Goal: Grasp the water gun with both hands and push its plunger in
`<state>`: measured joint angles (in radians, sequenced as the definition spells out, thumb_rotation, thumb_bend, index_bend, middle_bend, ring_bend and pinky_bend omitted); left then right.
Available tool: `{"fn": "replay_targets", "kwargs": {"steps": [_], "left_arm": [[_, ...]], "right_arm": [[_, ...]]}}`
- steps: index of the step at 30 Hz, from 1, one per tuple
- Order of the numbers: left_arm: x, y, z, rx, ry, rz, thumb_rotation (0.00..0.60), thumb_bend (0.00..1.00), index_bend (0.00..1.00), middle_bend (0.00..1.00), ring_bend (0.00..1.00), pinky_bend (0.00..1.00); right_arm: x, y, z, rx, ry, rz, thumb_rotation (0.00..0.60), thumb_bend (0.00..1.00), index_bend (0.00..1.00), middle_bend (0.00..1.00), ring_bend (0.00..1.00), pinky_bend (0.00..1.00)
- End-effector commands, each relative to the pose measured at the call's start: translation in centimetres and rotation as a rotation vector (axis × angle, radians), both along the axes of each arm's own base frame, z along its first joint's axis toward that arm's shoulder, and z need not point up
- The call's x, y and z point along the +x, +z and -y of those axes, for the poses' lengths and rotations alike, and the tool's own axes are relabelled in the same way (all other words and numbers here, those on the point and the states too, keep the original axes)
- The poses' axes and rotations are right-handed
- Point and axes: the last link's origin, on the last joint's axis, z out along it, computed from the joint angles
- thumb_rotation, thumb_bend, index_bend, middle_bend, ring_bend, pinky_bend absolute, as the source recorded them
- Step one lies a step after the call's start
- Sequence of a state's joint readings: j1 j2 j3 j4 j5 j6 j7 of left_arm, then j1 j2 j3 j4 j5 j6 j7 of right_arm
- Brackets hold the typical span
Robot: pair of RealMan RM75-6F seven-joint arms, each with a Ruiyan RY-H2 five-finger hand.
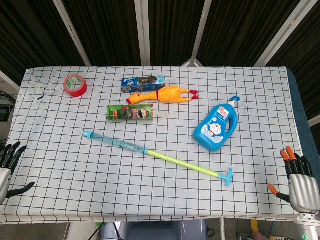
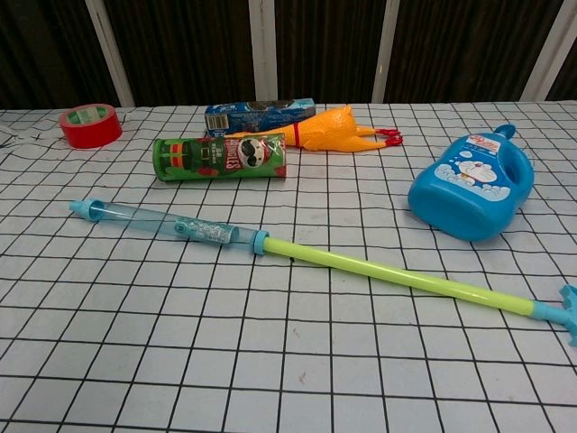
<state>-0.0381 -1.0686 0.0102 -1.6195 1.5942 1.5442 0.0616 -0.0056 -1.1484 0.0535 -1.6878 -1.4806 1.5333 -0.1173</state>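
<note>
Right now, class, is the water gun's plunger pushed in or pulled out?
Pulled out: the yellow-green plunger rod extends far beyond the blue barrel to its handle.

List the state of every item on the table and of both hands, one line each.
water gun: lying flat, plunger pulled out, untouched
chip can: on its side
detergent bottle: lying flat, capped
rubber chicken: lying on its side
biscuit box: lying flat
tape roll: lying flat
left hand: open, holds nothing
right hand: open, holds nothing
</note>
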Motion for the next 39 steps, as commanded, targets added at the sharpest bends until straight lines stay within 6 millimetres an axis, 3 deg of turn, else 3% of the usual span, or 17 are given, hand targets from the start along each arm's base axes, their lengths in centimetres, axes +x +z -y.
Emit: {"fn": "replay_targets", "kwargs": {"steps": [1,36,39], "left_arm": [[0.0,0.0,0.0,-0.001,0.001,0.000,0.600,0.11,0.01,0.00,0.00,0.00],[0.2,-0.3,-0.3,-0.039,-0.001,-0.013,0.600,0.11,0.03,0.00,0.00,0.00],[0.3,-0.4,-0.2,-0.038,-0.008,-0.013,0.600,0.11,0.03,0.00,0.00,0.00]], "right_arm": [[0.0,0.0,0.0,-0.001,0.001,0.000,0.600,0.22,0.00,0.00,0.00,0.00],[0.9,-0.8,-0.3,0.062,0.064,0.017,0.600,0.22,0.00,0.00,0.00,0.00],[1.7,-1.3,-0.1,0.081,0.099,0.035,0.600,0.22,0.14,0.00,0.00,0.00]]}}
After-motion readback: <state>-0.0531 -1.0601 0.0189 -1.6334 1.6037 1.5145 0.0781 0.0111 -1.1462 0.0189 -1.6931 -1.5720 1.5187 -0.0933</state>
